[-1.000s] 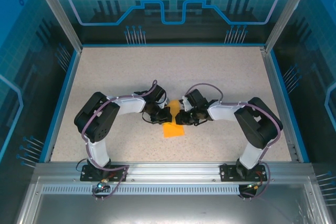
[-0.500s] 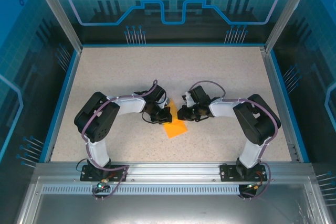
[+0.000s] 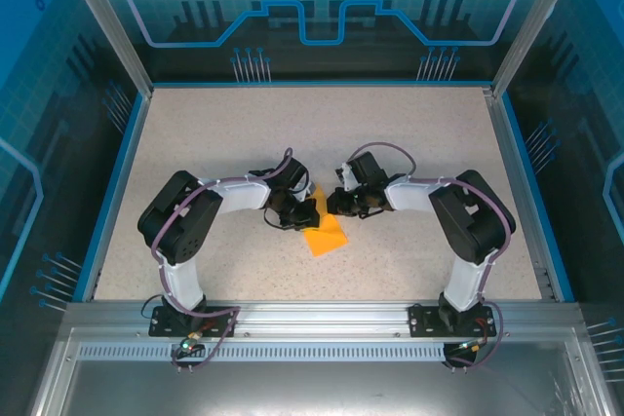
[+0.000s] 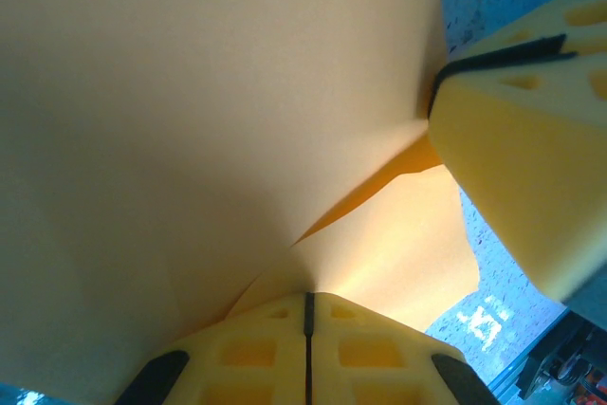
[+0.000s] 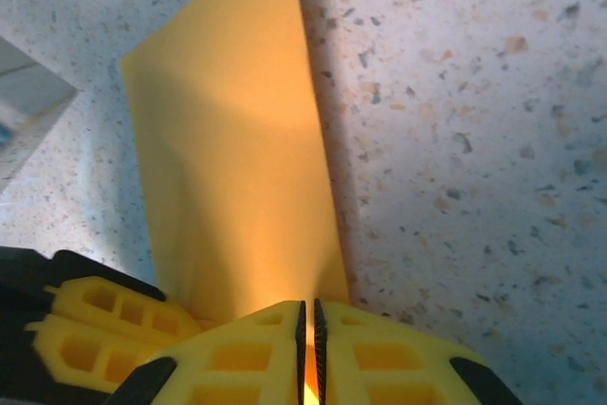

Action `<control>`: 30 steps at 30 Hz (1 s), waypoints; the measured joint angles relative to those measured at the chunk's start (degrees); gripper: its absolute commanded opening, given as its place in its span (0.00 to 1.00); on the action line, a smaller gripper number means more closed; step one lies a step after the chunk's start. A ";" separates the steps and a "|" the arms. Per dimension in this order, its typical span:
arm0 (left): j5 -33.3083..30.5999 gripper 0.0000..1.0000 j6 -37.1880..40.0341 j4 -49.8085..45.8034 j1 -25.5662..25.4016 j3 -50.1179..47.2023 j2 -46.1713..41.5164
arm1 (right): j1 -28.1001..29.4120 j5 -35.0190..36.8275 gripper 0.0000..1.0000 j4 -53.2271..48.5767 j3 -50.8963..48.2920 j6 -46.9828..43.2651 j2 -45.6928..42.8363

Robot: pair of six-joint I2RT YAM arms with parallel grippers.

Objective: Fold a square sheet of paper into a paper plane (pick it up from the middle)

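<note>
orange paper [image 3: 327, 237] sits creased, pinched tight by the left claw [image 4: 306, 301] and pressed by the right claw [image 5: 308, 308].

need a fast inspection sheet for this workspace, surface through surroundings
surface: speckled beige table top
job's things: thin bright orange sheet of paper, creased, one end pinched by the left gripper
clutter: nothing seen
grippers: left gripper and right gripper, both shut, the left one holding the paper
cables: purple cables looped along both arms
surroundings: blue-lit clear enclosure panels; aluminium rail at the near edge
</note>
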 measured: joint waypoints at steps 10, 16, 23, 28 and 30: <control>0.22 0.06 0.24 0.35 0.11 -0.20 0.00 | 0.09 4.66 0.13 -4.44 0.00 -2.23 -2.69; 0.24 0.06 0.24 0.35 0.26 -0.20 0.00 | 1.84 6.16 0.13 -6.91 -0.13 -2.80 -8.87; 0.28 0.06 0.31 0.35 0.28 -0.20 0.00 | 3.85 4.46 0.12 -5.53 -1.68 -1.81 -7.21; 0.35 0.06 0.39 0.44 0.28 -0.31 0.00 | 3.82 4.48 0.12 -4.26 -1.38 -1.46 -4.35; 0.39 0.07 0.39 0.50 0.28 -0.35 0.00 | 3.80 4.48 0.12 -3.80 -0.85 -1.46 -3.19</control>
